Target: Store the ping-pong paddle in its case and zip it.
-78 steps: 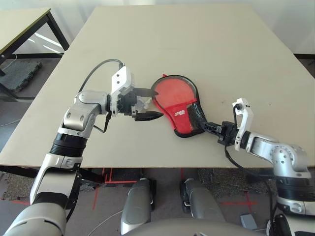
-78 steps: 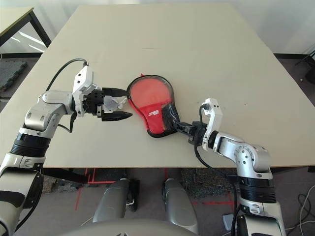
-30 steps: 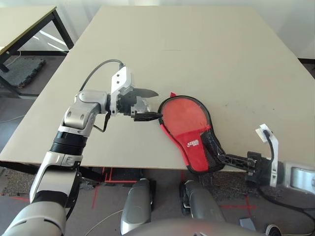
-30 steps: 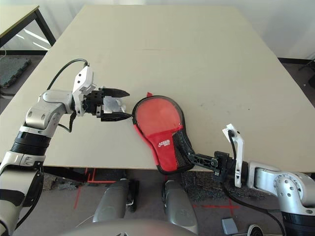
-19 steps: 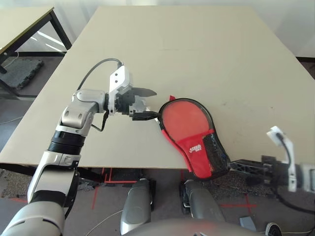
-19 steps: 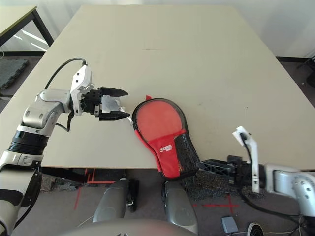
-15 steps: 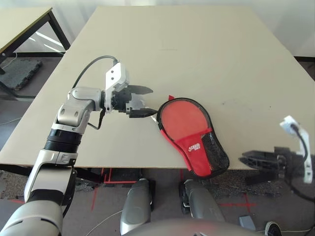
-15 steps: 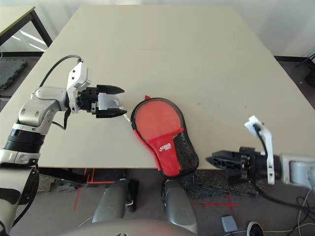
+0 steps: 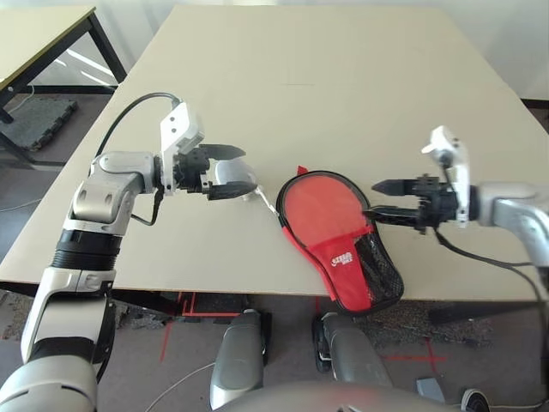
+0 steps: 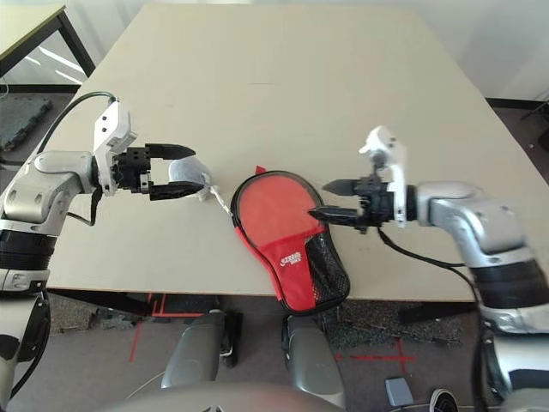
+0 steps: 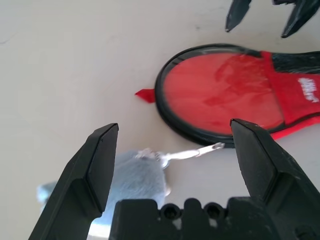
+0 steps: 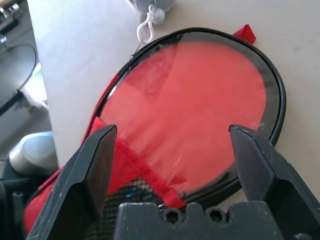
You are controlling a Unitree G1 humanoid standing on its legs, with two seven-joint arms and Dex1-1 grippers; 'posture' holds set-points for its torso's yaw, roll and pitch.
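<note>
Case [image 9: 341,238], red side up and zipped only part way round its rim, lies at the bench's [image 9: 343,77] near edge, handle end overhanging; the paddle presumably sits inside. Your left tool [image 9: 226,173] and right tool [image 9: 383,198] flank it, both spread wide, holding nothing.

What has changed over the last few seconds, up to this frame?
The right hand pulled the case toward the table's near edge, let go with jaws open, then came up beside it. The left hand drew back to the left. Its jaws stayed open, and the case stayed red side up.
</note>
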